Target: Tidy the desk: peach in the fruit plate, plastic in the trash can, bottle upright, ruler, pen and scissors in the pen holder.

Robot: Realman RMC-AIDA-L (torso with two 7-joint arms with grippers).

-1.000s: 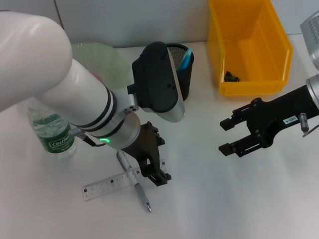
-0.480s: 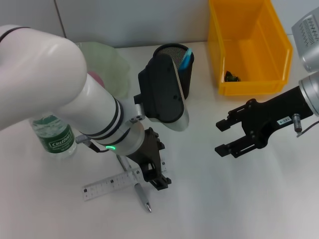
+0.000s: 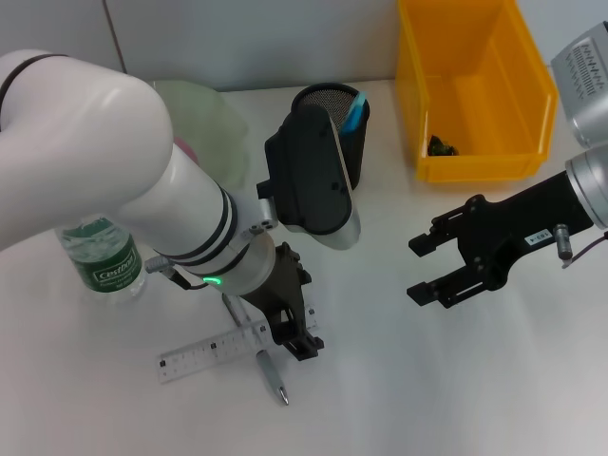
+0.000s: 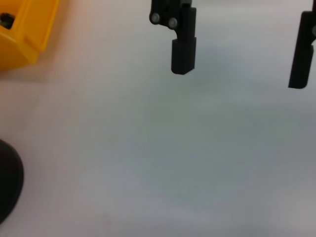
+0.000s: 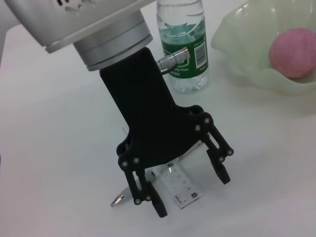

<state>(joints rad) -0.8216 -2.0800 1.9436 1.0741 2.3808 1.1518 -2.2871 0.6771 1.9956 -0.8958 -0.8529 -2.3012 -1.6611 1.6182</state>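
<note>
Fingers [image 5: 223,170] spread — above ruler [image 3: 204,355]

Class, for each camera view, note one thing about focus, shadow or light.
Head view: even lighting, a soft shadow under the left gripper over the ruler. Left wrist view: the right gripper and trash can look soft, and a dark blurred shape fills one corner. Right wrist view: the peach in the fruit plate looks slightly blurred.
</note>
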